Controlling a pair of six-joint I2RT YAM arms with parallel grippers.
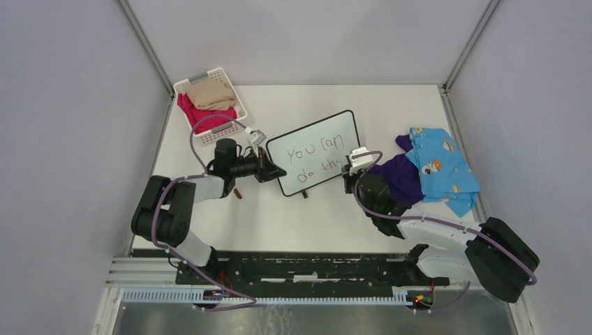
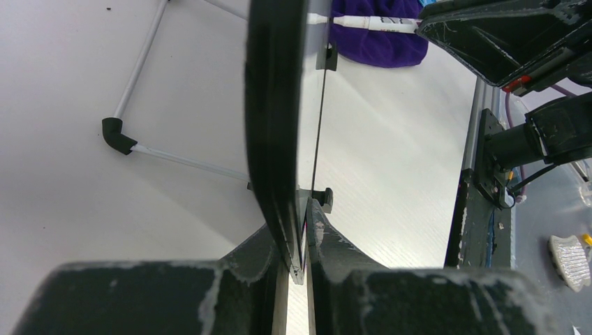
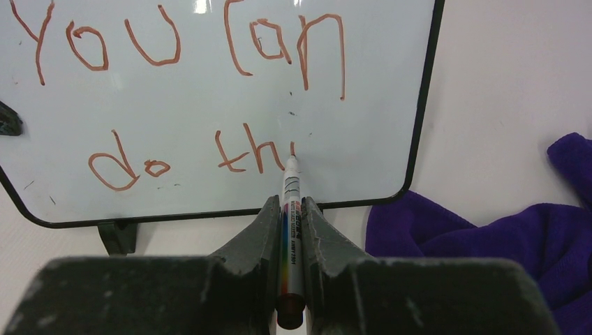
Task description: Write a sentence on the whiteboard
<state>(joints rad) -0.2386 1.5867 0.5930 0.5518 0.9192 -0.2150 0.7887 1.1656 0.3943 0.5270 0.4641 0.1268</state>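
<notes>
The whiteboard point(image 1: 314, 152) stood near the middle of the table point(image 1: 300, 216), between the two arms, with its face turned toward the right arm. The left gripper point(image 2: 297, 244) was clenched on the board's left edge. In the left wrist view its fingers pinched the thin black frame from both sides, steadying the board. The right gripper point(image 3: 290, 213) was clamped on a marker point(image 3: 291, 185), whose barrel ran forward between the fingers with its tip touching the white surface.

Two rows of orange-red writing showed on the board. The upper row read "You can". The lower row read "do th", followed by a short upright stroke just where the marker tip rested. That stroke looked like the start of another letter, though which one could not be told.

By that showing, the sentence was well under way but unfinished: the last word stood incomplete. Bare board remained to the right of the tip on the lower row, though not much before the frame. What was left seemed to be completing that word and any closing words, then lifting the marker away.

A purple cloth point(image 3: 482, 244) lay just beside the board's lower right corner, and a blue garment point(image 1: 441, 167) lay beyond it. A white basket point(image 1: 234, 129) holding folded clothes sat at the table's far left corner, apart from the board.
</notes>
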